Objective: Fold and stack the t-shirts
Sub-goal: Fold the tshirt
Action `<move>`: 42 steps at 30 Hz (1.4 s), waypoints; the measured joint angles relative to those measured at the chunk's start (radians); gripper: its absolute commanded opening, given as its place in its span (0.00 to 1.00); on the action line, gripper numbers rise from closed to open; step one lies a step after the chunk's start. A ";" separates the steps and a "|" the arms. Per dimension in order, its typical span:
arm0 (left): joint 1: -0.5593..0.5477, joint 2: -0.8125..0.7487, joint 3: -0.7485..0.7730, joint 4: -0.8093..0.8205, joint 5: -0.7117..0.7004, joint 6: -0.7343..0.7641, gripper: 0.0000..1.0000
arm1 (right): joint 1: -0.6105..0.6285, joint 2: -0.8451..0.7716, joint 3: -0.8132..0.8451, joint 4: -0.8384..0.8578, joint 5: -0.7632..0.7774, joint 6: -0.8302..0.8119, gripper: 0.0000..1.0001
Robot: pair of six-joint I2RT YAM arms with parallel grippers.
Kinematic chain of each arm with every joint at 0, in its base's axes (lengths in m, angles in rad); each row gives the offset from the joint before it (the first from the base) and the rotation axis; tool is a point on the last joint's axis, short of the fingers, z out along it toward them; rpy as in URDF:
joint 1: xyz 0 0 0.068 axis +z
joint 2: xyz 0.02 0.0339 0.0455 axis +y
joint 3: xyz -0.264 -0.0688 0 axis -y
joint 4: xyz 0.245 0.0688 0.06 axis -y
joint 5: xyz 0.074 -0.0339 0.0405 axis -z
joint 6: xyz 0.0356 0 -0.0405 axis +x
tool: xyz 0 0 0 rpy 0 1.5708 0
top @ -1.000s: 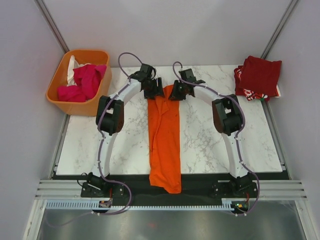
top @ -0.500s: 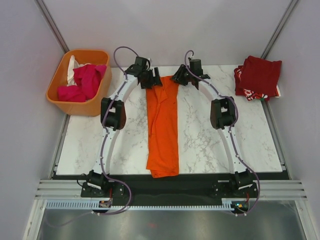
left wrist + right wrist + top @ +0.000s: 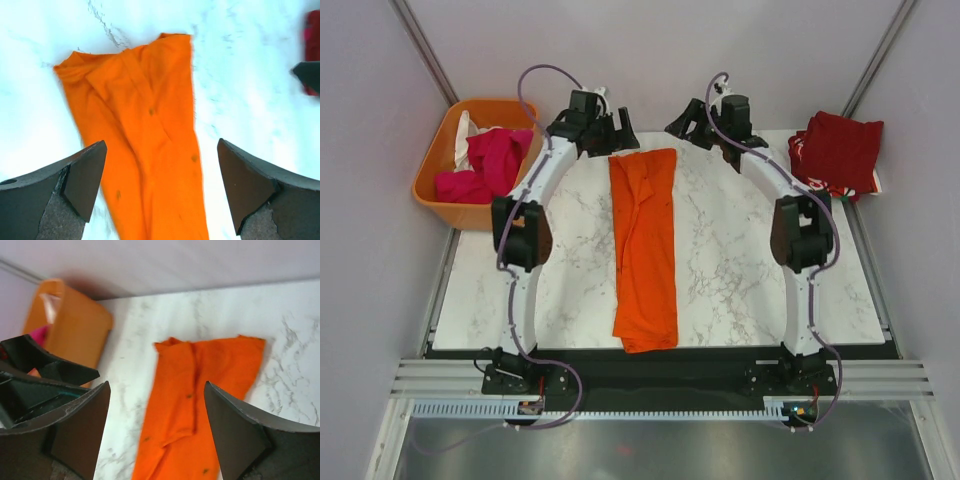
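The bright orange t-shirt (image 3: 645, 250) lies flat on the marble table as a long narrow strip running from the far edge toward the near edge. Its far end shows in the left wrist view (image 3: 145, 130) and the right wrist view (image 3: 200, 390). My left gripper (image 3: 618, 132) (image 3: 161, 150) hovers open above the strip's far left corner, holding nothing. Just past the far right corner, my right gripper (image 3: 684, 124) (image 3: 156, 390) also stands open and empty. Folded dark red and patterned t-shirts (image 3: 835, 155) sit stacked at the far right corner.
An orange plastic basket (image 3: 430, 165) (image 3: 75, 325) stands on the table's far left corner, holding magenta (image 3: 490, 160) and white cloth. Grey walls close in behind and at both sides. The table's marble top (image 3: 740, 270) shows on either side of the strip.
Both grippers opened and let go of the orange t-shirt's far end, then lifted back and apart. The shirt was drawn farther onto the table and now lies flat.
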 measured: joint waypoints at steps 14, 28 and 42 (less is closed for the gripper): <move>-0.220 -1.056 -1.231 0.111 -0.045 -0.136 0.98 | 0.141 -1.052 -0.988 0.080 0.034 -0.048 0.73; -0.428 -1.522 -1.807 0.053 -0.063 -0.423 0.87 | 0.443 -1.432 -1.635 -0.120 0.132 0.097 0.67; -0.545 -1.412 -1.907 0.159 -0.071 -0.570 0.68 | 0.644 -1.307 -1.670 -0.033 0.220 0.222 0.62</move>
